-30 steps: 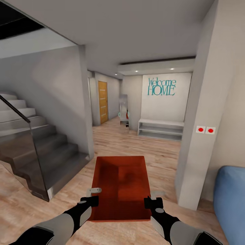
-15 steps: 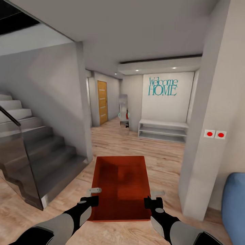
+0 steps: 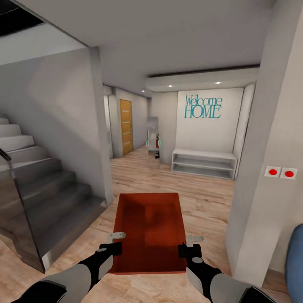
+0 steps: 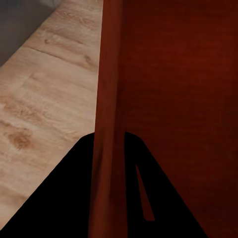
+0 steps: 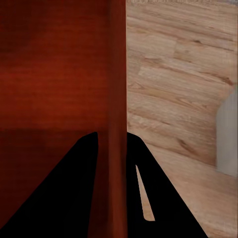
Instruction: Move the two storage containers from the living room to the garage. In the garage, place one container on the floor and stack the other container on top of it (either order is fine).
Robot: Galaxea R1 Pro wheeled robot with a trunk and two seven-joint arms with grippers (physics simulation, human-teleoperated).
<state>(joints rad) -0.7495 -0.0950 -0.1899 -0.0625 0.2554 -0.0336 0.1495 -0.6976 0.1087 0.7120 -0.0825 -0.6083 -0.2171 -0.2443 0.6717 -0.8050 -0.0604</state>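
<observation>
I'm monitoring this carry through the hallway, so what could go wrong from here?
The storage container hangs between the left end effector and the right end effector, each pinching only a thin side wall; a jolt might let it slip. The pillar stands close on the right and the staircase on the left, so drifting sideways could clip either.

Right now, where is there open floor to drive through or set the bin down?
Open wood floor runs ahead between the staircase and the white pillar, up to the shelf bench. Tightest by the pillar and the blue seat.
</observation>
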